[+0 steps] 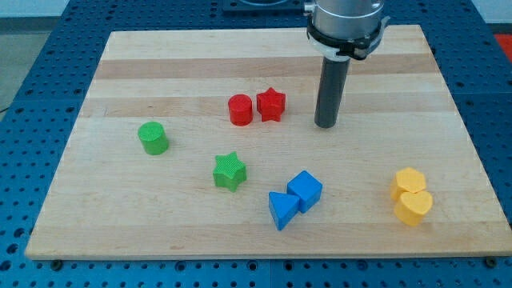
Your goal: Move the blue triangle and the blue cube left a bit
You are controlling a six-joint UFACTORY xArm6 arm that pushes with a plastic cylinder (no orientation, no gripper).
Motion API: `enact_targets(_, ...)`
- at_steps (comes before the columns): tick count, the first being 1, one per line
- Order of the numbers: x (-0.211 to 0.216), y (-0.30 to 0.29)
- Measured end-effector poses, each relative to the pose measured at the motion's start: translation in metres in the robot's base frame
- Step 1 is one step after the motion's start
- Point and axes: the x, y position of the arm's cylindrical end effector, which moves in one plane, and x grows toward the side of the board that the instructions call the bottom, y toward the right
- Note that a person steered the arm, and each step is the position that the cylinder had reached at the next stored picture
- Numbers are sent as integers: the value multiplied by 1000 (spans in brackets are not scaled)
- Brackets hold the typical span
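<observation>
The rod hangs straight down from the arm's grey collar at the view's top, right of centre, and my tip (325,126) rests on the wooden board (160,60), touching no block and holding nothing.

Closest to it, toward the view's left, sit the red star (271,104) and the red cylinder (240,110), side by side and perhaps just touching. Farther left are the green cylinder (153,138) and the green star (230,171). Near the board's right edge two yellow blocks (411,195) press together; their shapes are hard to make out.

The blue cube (305,190) and blue triangle (281,210) lie touching each other near the view's bottom, well below my tip and slightly left of it, with bare board between.
</observation>
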Motion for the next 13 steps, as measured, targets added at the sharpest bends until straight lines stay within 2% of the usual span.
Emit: enact_targets(13,4,-58)
